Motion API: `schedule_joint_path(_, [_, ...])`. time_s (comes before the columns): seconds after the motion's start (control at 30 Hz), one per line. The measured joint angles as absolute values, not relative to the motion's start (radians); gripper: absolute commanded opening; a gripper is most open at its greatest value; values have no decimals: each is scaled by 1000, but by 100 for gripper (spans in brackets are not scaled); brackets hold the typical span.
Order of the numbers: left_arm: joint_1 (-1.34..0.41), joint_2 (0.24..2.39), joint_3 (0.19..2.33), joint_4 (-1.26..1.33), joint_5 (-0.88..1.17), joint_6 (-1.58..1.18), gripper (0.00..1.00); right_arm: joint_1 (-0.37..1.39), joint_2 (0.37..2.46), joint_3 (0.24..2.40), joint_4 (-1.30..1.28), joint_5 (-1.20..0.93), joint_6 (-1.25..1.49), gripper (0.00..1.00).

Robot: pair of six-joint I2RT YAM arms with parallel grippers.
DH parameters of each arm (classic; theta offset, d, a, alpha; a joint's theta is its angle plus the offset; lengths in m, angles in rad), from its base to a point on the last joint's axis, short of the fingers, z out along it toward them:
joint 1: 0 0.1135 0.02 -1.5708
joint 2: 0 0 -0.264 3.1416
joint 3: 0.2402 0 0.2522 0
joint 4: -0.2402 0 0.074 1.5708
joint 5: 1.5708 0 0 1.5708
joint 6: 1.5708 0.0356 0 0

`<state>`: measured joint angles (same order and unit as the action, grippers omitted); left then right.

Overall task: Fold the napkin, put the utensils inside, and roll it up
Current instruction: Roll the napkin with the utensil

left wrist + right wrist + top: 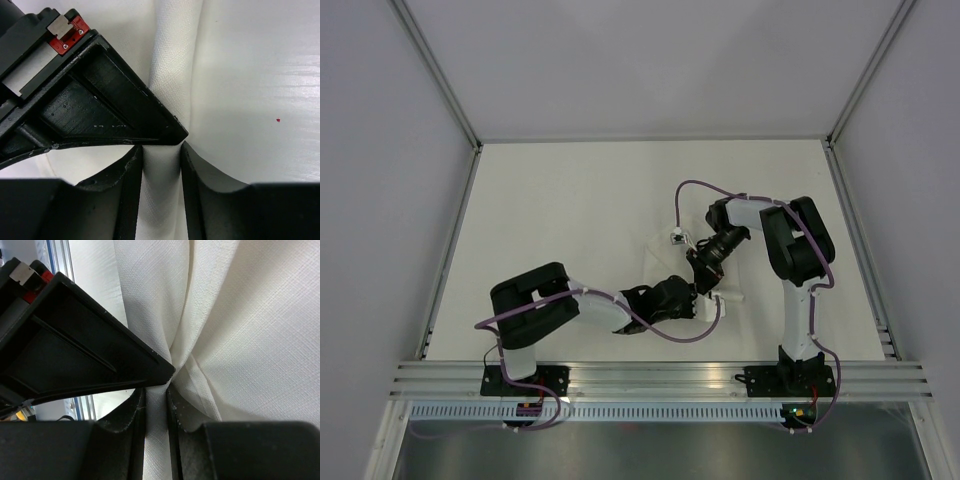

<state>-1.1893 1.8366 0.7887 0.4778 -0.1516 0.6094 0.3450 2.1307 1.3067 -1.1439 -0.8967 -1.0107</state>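
Note:
The white napkin is bunched into folds, and both grippers pinch it side by side. My left gripper is closing on a narrow ridge of the cloth. The right gripper's black finger with a red tag touches it from the upper left. My right gripper is shut on another fold of the napkin. In the top view the left gripper and right gripper meet near the table's front middle. The napkin hardly shows there, apart from a pale strip.
A purple cable loops over the right arm, with a small white connector hanging by it. Aluminium rails run along the near edge. Pale walls with metal posts enclose the table on three sides.

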Motion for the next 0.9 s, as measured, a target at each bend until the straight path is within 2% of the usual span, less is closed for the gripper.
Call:
schedule_joint_path(0.2, [-1164,1851,857,374,-83,534,29,335,2139,1314,-1167,-881,-1006,3])
schedule_joint_path(0.33, [-1145,1861,900,313,-34,496,16,329,2140,1316,-1178,-869,-1006,6])
schedule_joint_path(0.4, [-1132,1864,920,281,4,480,13,328,2140,1317,-1182,-865,-1006,11])
schedule_joint_path(0.47, [-1115,1868,940,249,49,464,4,327,2140,1316,-1184,-863,-1007,16])
schedule_joint_path(0.6, [-1067,1884,993,165,177,427,2,325,2130,1309,-1179,-860,-1005,37])
schedule_joint_path(0.7, [-1026,1907,1038,107,298,392,2,325,2090,1281,-1164,-848,-992,49])
schedule_joint_path(0.9, [-967,1937,1072,80,488,364,2,302,2040,1258,-1122,-833,-937,58])
